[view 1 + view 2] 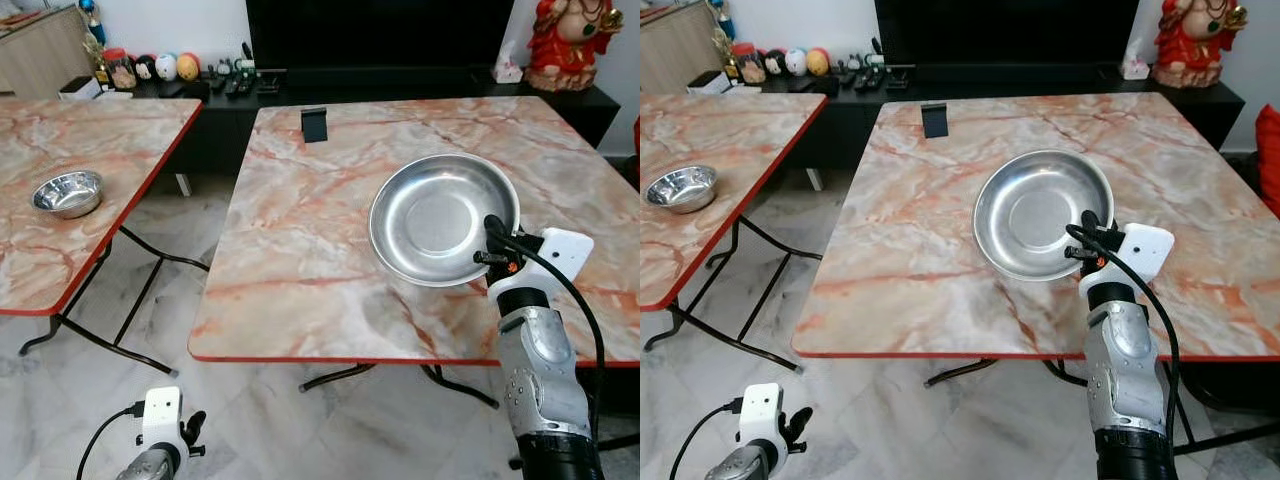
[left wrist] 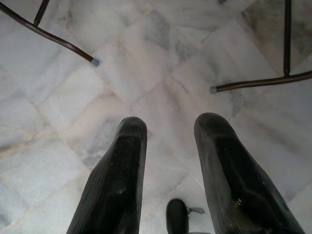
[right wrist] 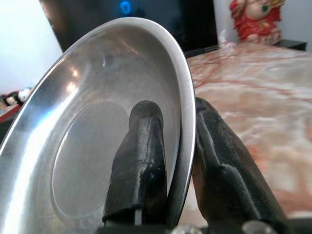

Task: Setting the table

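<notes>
Over the table (image 1: 300,250), the right gripper (image 1: 492,240) pinches the plate (image 1: 440,215) by its rim, tilted; such a thin hold could slip and clatter. Left gripper (image 2: 168,161) hangs idle, fingers apart.

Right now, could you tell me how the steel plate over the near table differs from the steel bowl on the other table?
The steel plate is wide and shallow; the steel bowl is smaller and deeper. The plate is gripped by its rim in the right tool and tilted above the near table; the bowl sits upright and untouched on the left table. Both are round, shiny and empty.
</notes>
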